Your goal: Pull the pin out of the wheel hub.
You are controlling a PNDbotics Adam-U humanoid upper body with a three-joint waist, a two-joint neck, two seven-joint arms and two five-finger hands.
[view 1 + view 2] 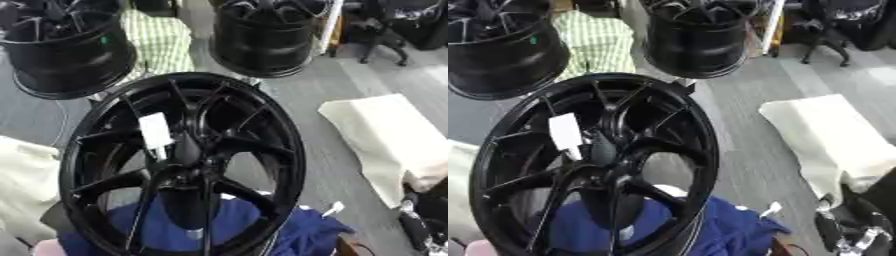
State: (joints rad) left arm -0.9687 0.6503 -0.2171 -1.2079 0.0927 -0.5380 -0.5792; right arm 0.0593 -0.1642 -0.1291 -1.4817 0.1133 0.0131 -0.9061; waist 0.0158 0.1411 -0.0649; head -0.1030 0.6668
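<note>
The right robot hand (852,231) shows only partly at five o'clock, its fingers unreadable and touching nothing visible, well apart from the black wheel hub (184,165) with its white tag (155,131) at centre.

My right hand (852,230) shows only at the lower right corner, black with silver joints; I can't make out its fingers.
</note>
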